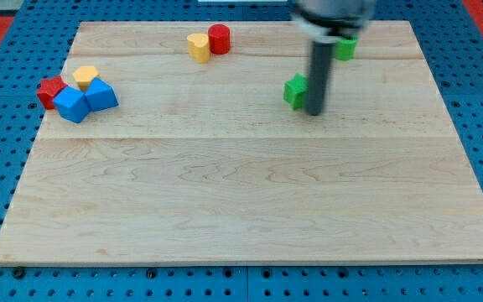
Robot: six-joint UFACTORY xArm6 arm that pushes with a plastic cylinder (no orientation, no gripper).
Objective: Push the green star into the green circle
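Observation:
The green star lies on the wooden board right of centre near the view's top. My tip touches or nearly touches its right side, slightly below it. The green circle sits up and to the right of the star, partly hidden behind the rod and arm.
A yellow heart-like block and a red cylinder stand together at the view's top. At the left is a cluster: a red block, a yellow block and two blue blocks.

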